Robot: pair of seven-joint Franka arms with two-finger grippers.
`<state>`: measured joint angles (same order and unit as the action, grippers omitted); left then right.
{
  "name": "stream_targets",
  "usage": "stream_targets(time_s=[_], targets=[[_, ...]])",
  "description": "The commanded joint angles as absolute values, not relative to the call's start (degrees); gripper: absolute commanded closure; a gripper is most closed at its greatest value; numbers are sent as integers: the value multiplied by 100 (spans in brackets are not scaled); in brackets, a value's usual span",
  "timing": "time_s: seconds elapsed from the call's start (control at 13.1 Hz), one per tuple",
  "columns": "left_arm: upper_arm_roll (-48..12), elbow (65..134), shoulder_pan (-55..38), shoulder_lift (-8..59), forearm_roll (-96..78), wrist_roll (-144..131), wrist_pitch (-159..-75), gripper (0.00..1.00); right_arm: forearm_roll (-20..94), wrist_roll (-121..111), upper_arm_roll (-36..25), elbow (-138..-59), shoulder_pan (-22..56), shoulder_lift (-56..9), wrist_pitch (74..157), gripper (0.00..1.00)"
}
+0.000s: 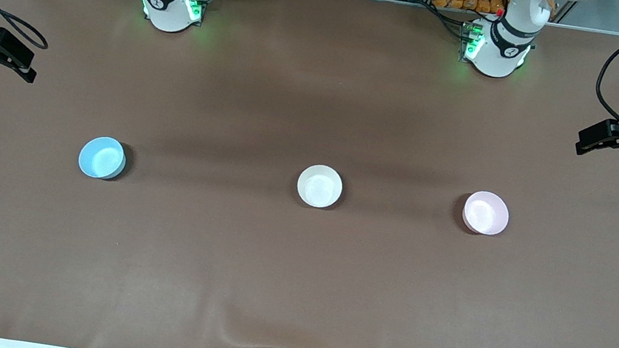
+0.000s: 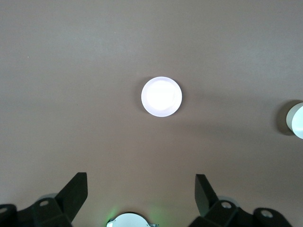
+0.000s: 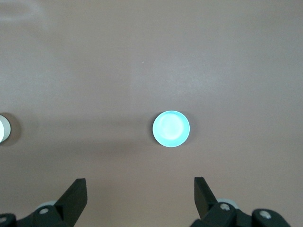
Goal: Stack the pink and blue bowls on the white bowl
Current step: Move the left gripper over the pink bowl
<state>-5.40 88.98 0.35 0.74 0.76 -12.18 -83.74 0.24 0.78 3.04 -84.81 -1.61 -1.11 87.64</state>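
Across the middle of the bench (image 1: 295, 270), three small bowls stand in a row, upright and well apart, none stacked. The white bowl (image 1: 319, 186) sits at the centre. The blue bowl (image 1: 101, 157) sits toward my right arm's end, and the pink bowl (image 1: 486, 213) toward my left arm's end. All three stand well clear of every edge of the brown cover. My left gripper (image 2: 141, 194) hangs high over the bench with its fingers (image 2: 75, 191) spread wide and nothing between them; the pink bowl (image 2: 161, 96) lies below it, and the white bowl (image 2: 297, 120) shows at the picture's rim. My right gripper (image 3: 140, 195) hangs the same way, fingers (image 3: 75, 196) spread and holding nothing, above the blue bowl (image 3: 171, 128).
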Motion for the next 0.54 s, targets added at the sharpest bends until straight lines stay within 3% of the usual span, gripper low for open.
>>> stream_targets(time_s=[0.0,0.46], targets=[[-519,9184,62,-88,-44,-1046,-8525,0,62,9,352,-8358,-255,-176,8701,0],[-492,10307,237,-79,9,-1037,-9788,0,70,9,352,-8376,-281,-176,8727,0]])
